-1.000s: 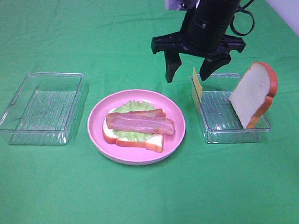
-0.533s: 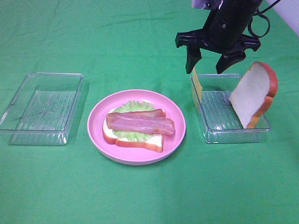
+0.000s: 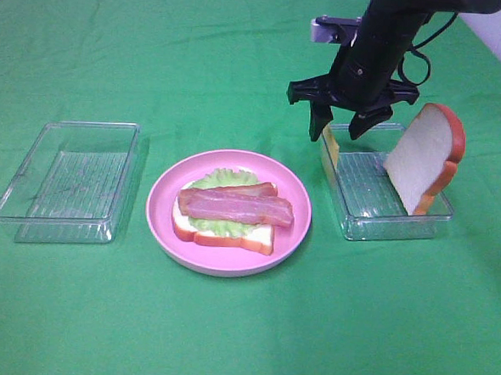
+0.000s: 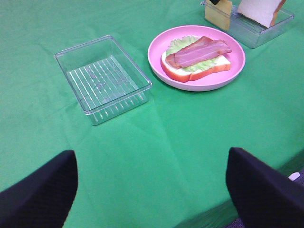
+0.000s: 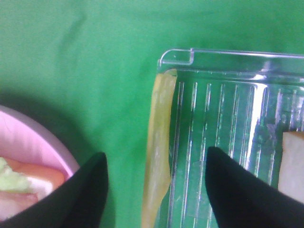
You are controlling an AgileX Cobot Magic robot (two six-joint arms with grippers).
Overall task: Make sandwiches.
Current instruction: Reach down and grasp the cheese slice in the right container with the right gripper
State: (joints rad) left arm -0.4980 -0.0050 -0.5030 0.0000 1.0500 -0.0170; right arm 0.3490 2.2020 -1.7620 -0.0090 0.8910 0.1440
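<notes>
Right wrist: cheese slice [image 5: 159, 118] against tray wall [image 5: 228, 52]

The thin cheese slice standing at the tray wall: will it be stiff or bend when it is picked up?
Probably floppy: the cheese looks very thin and its edge is wavy. It is likely light, since it stands on edge against the tray wall. A push might tip it, as only that wall seems to support it.
</notes>
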